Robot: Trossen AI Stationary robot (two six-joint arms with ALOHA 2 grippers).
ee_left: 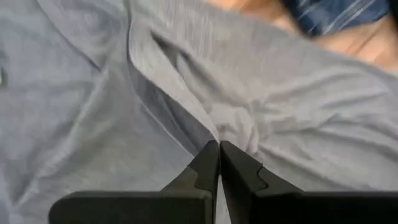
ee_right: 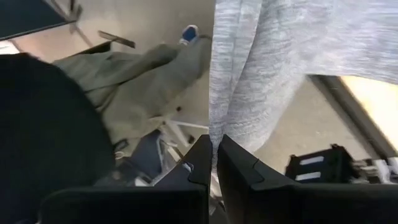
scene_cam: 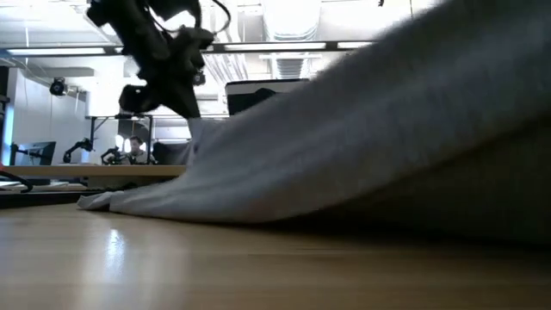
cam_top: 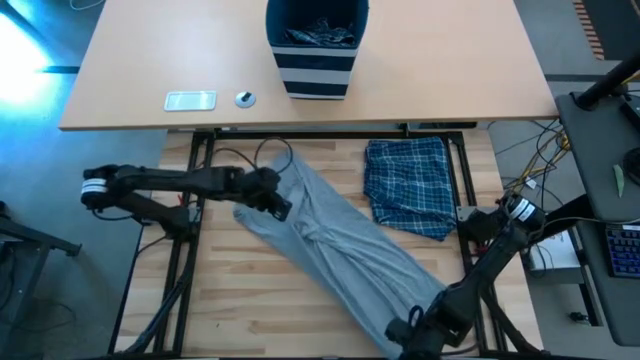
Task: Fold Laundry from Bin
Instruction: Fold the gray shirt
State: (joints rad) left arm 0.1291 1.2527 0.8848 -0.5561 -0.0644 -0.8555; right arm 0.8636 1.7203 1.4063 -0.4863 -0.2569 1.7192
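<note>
The grey trousers lie stretched on the wooden table (cam_top: 240, 300), their long axis running diagonally from just beside the folded plaid garment (cam_top: 410, 187) on the bin's (cam_top: 316, 45) side down toward the table's near right corner. The left gripper (cam_top: 275, 203) pinches their upper end with jaws closed on a fold of cloth (the wrist view shows the tips meeting in a crease), while the right gripper (cam_top: 405, 330), jaws likewise clamped on grey fabric, holds the opposite end at that near corner.
</note>
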